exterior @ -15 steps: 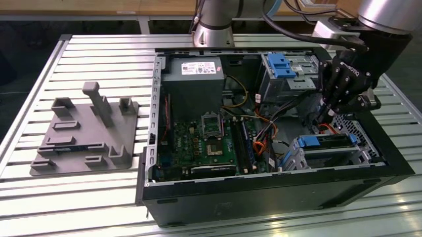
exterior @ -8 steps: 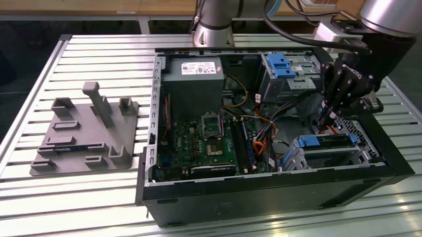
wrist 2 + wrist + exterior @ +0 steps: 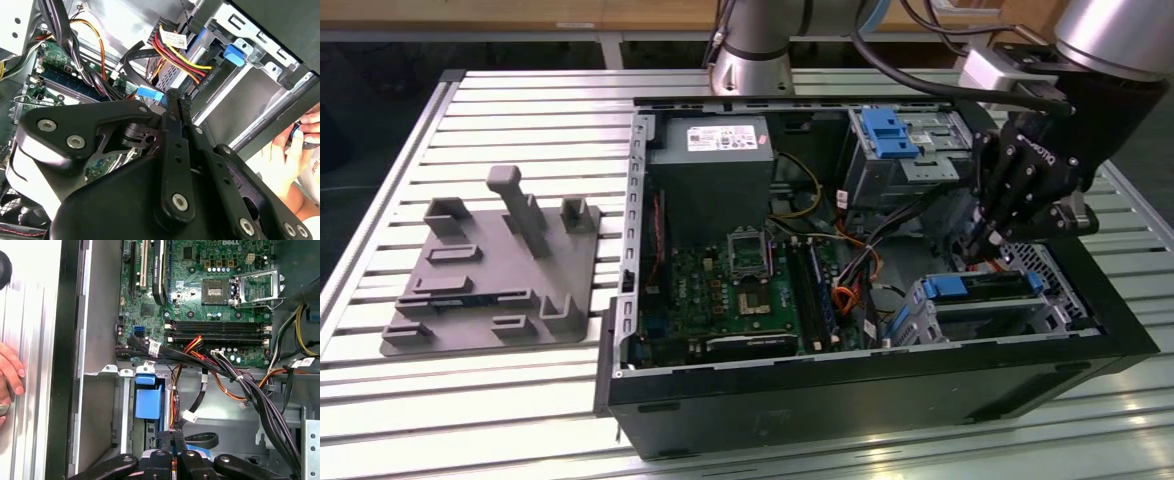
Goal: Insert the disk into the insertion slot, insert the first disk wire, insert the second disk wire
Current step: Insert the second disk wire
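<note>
- My pincer [image 3: 983,243] hangs inside the black computer case [image 3: 854,400], right of centre in the exterior view, its tips just above the low drive cage [image 3: 1051,312] at the lower right of the case.
- The disk [image 3: 983,287], with its blue carrier frame, sits in that cage, the insertion slot; its blue edge shows across the cage top. I judge step one done, or all but done.
- In both wrist views my fingers [image 3: 176,125] are drawn close together, the two tips nearly touching. Something small and dark seems to sit at the tips, possibly a connector, but I cannot tell whether they grip anything.
- In the second wrist view a red, yellow and black wire bundle [image 3: 180,55] runs to the drive bay at upper centre, with a black flat cable [image 3: 137,52] looped beside it. Whether either is seated on the disk I cannot tell.
- In the first wrist view a blue tab [image 3: 148,402] stands at lower centre just above my fingertips, loose black cables [image 3: 200,395] near it, and the green board [image 3: 215,290] fills the upper part.
- A person's hand [image 3: 10,372] rests at the left edge of the first wrist view, outside the case.
- Judgement: disk placed; both wire steps unconfirmed, probably left, with me at the first.
- A grey parts fixture [image 3: 487,275] lies on the slatted table [image 3: 454,420], left of the case.
</note>
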